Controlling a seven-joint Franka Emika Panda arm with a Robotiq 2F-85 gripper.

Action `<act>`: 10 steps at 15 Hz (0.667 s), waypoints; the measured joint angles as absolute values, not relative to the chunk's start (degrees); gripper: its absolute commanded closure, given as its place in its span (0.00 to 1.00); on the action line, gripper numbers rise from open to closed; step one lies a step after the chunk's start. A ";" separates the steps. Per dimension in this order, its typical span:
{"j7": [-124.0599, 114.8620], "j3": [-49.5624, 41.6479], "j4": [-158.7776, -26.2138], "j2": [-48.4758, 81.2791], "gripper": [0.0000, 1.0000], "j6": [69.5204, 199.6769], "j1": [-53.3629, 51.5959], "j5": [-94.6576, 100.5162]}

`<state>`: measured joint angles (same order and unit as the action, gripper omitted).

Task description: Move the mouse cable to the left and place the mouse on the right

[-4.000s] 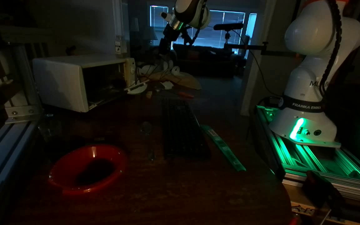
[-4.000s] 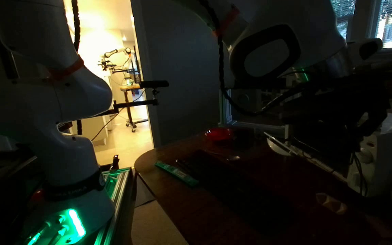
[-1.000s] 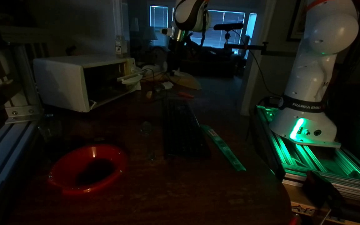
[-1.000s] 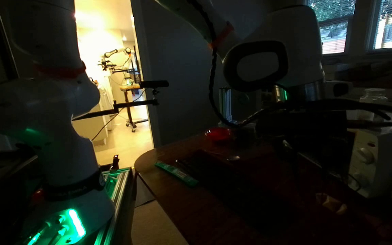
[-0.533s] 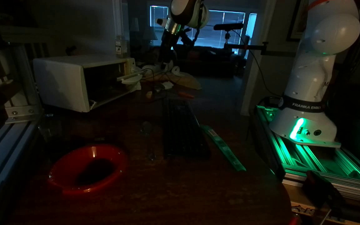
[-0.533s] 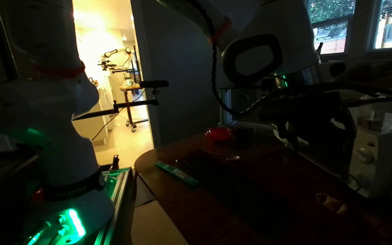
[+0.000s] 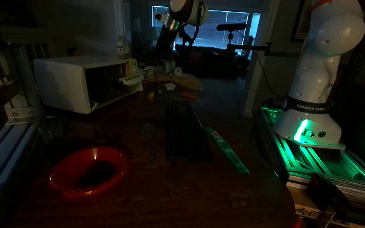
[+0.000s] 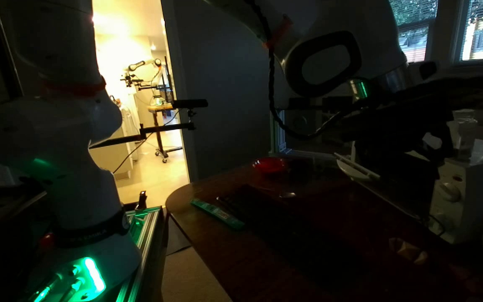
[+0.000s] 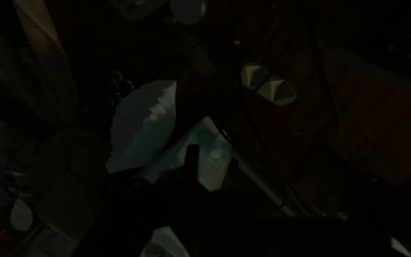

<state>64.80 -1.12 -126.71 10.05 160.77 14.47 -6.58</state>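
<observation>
High over the far end of the table, my gripper [image 7: 164, 58] is tilted. A dark outline in the wrist view, the gripper [image 9: 262, 182] stands open, one finger [image 9: 192, 157] apart from the barely visible other side. I see nothing held. A thin dark cable [image 7: 155, 77] arcs near the oven's front corner; in an exterior view a loop of cable [image 8: 439, 224] lies by the oven's knobs. A small dark rounded shape [image 7: 161, 89] sits beside a white piece [image 7: 170, 86]; whether it is the mouse I cannot tell in this darkness.
A white oven [image 7: 84, 82] with a dark opening stands by the wall, a white dish [image 7: 133, 81] at its edge. A black keyboard [image 7: 185, 133], a green strip [image 7: 227, 150], a red bowl [image 7: 89, 186] and a small pale block [image 8: 408, 250] lie on the table.
Over the last second my gripper has risen from low over the table and tilted. Cable hanging beneath it four seconds ago now lies by the oven; the white dish has shifted toward the oven.
</observation>
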 measured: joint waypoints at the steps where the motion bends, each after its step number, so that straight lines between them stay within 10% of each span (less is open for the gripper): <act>1: 64.77 -1.95 -126.39 10.38 0.23 160.77 14.29 -3.46; 7: 65.59 -2.47 -126.23 13.80 0.19 164.75 13.84 3.87; 10: 65.92 -0.98 -126.26 16.23 0.38 171.28 13.85 3.80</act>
